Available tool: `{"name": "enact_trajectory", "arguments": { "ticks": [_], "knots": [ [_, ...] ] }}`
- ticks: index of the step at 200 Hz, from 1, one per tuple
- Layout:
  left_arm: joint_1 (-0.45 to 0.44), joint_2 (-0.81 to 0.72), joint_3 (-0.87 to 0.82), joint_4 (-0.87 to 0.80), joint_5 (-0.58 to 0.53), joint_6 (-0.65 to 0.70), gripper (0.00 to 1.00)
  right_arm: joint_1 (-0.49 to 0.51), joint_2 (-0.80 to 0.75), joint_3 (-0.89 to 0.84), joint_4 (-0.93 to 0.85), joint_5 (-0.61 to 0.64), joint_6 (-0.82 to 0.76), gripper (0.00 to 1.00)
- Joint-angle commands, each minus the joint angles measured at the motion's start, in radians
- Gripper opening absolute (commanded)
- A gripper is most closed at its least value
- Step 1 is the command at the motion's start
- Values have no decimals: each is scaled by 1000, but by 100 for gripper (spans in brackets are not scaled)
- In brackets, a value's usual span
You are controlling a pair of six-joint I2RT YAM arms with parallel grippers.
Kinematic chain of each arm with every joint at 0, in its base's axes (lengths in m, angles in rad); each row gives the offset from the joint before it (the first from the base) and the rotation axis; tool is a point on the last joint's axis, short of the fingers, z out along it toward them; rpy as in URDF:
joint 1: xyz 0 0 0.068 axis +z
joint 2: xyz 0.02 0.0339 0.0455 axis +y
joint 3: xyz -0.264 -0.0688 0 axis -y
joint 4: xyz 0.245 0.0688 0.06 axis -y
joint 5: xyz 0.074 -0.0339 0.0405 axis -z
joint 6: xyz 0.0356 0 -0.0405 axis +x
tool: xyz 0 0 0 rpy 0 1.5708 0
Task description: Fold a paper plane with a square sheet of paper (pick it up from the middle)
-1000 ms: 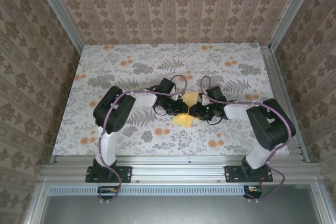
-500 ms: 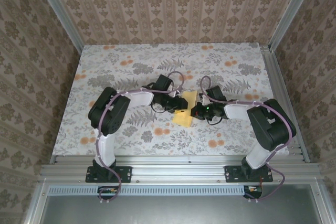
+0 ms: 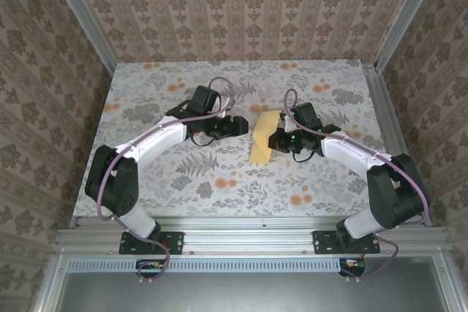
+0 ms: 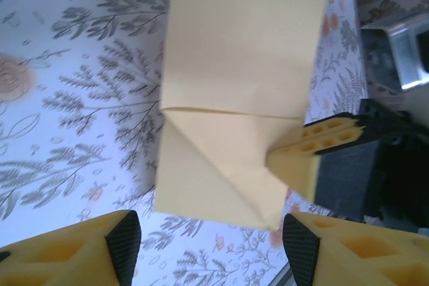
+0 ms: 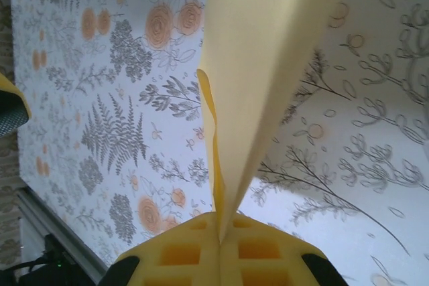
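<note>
The pale-yellow paper [image 3: 262,140] is folded into a long narrow shape with a diagonal flap at one end, and it hangs just above the middle of the cloth. My right gripper [image 3: 276,139] is shut on its right edge. In the right wrist view the paper [image 5: 268,65] rises out of the pinched yellow fingers of that gripper [image 5: 221,239]. My left gripper [image 3: 235,126] stands open a little left of the paper, not touching it. In the left wrist view the paper [image 4: 234,65] lies beyond the left gripper [image 4: 211,251], whose pads are spread wide, and a right fingertip [image 4: 315,155] clamps its corner.
The table is covered by a cloth [image 3: 183,173] with grey ferns and orange flowers. Aluminium rails run along the front [image 3: 248,239] and the right side [image 3: 384,122]. Patterned walls close in the back and both sides.
My left gripper has let go of the paper and drawn back to the left, its arm stretched out. The right gripper has carried the paper a little farther up the table.
</note>
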Motion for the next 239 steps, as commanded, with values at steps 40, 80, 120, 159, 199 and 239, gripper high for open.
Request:
{"name": "enact_trajectory", "arguments": {
  "ticks": [40,80,120,159,199,239],
  "knots": [
    [30,-70,-48,-90,-43,49,76,55,-66,212,-607,512,-194,0],
    [63,-86,-68,-92,-23,55,80,135,-13,320,-821,825,-198,0],
    [85,-127,-101,-108,3,55,86,248,158,395,-871,889,-143,3],
    [129,-223,-179,-134,38,48,94,358,325,456,-805,757,-86,10],
    [195,-301,-232,-169,74,55,97,410,425,490,-692,606,-48,19],
    [222,-343,-261,-197,89,69,98,435,490,512,-595,503,-17,20]
  ]
}}
